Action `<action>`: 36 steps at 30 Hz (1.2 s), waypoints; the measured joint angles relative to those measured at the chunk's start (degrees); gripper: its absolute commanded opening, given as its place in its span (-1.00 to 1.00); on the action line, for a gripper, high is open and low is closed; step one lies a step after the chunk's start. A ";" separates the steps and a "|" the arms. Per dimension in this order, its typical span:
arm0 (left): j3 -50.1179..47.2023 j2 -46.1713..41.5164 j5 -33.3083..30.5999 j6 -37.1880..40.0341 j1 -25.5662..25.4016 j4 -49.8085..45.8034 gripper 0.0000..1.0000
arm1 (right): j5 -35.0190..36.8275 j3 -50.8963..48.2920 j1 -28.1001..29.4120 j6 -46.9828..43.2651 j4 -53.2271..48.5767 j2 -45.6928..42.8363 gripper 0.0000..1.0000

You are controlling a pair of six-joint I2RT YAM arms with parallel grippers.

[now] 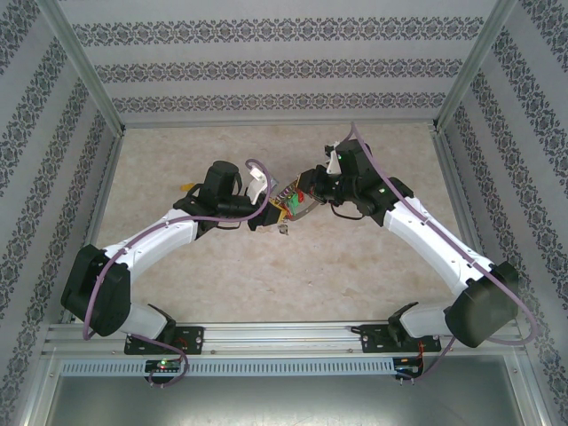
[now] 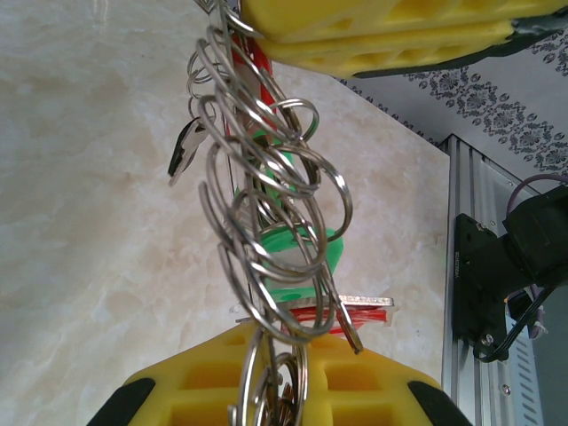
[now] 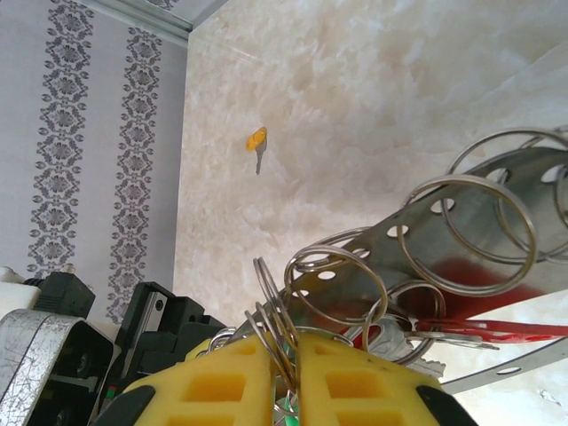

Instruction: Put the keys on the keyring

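Clamped on key bunch (image 2: 282,253) with left gripper (image 2: 271,373) and right gripper (image 3: 291,373), apparently by rings. Leaving yellow key (image 3: 256,142) on table (image 3: 399,106).

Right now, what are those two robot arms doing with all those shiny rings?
The two arms meet over the middle of the table, holding a bunch of keys between them. The left gripper is shut on its small rings from one side, and the right gripper is shut on rings from the other. One yellow-tagged key lies alone on the table, not yet with the bunch.
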 measured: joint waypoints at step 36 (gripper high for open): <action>-2.40 -7.08 0.63 0.02 0.00 0.50 -0.22 | -9.94 -11.58 -0.61 -60.57 18.75 -1.16 -1.00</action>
